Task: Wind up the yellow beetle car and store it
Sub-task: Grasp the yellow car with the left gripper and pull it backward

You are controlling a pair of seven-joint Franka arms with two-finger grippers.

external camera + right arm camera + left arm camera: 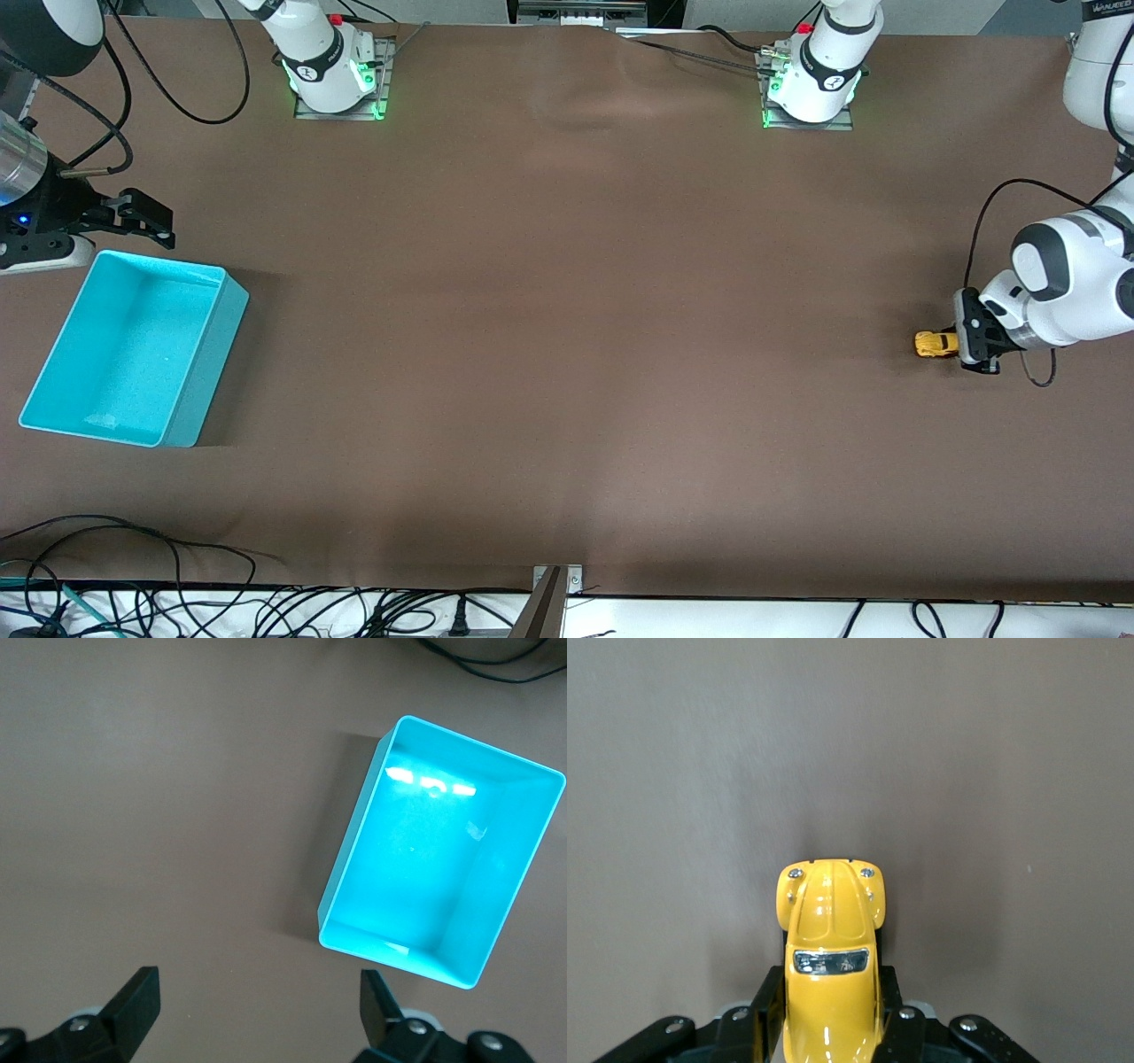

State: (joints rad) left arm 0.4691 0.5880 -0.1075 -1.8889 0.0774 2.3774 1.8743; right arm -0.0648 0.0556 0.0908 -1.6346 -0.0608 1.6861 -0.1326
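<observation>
Front view: at three o'clock our left gripper [961, 344] pinches the yellow car [935, 344] on the tabletop [567, 354], likely winding it; next we release it near there; by the bin [133, 350] at nine o'clock, our right gripper [142, 217] waits spread.

Two white arms with dark grey joint bands; bases [335, 75] ringed by green light on grey metal plates, each with a red button. Black grippers, left [973, 341] and right [146, 217]; silver screws on fingers [766, 1019]; black cables trail.

Yellow beetle car [828, 948], turquoise bin [53, 363], brown table [567, 354]
</observation>
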